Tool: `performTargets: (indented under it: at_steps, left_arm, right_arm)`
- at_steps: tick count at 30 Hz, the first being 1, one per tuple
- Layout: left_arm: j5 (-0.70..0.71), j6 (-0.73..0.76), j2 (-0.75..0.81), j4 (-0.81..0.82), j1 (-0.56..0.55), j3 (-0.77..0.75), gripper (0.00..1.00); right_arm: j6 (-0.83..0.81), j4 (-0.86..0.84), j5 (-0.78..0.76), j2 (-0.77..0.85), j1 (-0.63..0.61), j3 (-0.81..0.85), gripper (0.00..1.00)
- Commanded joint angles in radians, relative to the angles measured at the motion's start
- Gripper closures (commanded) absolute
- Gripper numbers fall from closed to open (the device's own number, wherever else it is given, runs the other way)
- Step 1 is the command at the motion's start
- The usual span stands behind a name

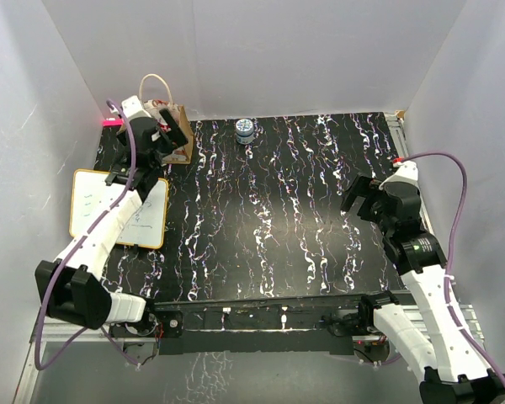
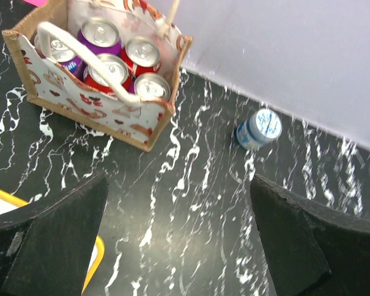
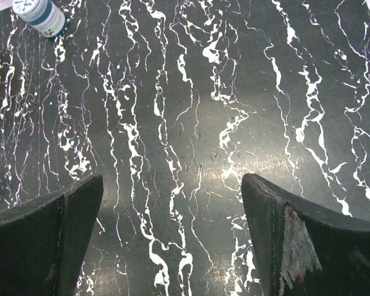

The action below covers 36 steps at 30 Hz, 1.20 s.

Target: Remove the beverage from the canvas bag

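- Canvas bag (image 2: pixel 98 114): tan box-shaped tote with a printed cloth front and cream rope handles, at the far-left corner of the bench (image 3: pixel 191 123). Five cans (image 2: pixel 142 52) stand upright inside, round metal tops showing.
- Left gripper (image 2: pixel 179 206) hovers near the bag, spread wide, holding nothing. Right gripper (image 3: pixel 172 203) is likewise spread, well apart over bare bench.
- Step, as judged: approach. Next: descend between the handles, pinch one smooth can, lift straight up.
- A blue-and-white lidded jar sits apart, near the back wall.
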<state>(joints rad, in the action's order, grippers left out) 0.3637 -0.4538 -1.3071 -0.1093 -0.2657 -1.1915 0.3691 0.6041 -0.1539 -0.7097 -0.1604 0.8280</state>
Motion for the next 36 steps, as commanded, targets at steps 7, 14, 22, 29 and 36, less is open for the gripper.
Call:
performTargets:
  at_steps: [7,14,22,29,36]
  left_arm:
    - [0.116,-0.365,-0.178,-0.077,0.123,-0.232,0.03]
    - [0.114,-0.457,-0.300,-0.105,0.211,-0.312,0.03]
    - [-0.038,-0.490,-0.481,-0.134,0.266,-0.433,0.11]
    - [-0.045,-0.503,-0.534,-0.122,0.291,-0.448,0.18]
    - [-0.123,-0.527,-0.607,-0.172,0.315,-0.499,0.42]
  right_arm:
    - [-0.037,-0.104,0.031,0.033,0.008,-0.023,0.02]
    - [-0.045,-0.122,0.029,0.058,0.009,-0.035,0.02]
    - [-0.047,-0.121,0.034,0.056,0.009,-0.036,0.02]
    - [-0.050,-0.130,0.024,0.069,0.009,-0.041,0.02]
    - [-0.058,-0.142,0.029,0.084,0.009,-0.048,0.02]
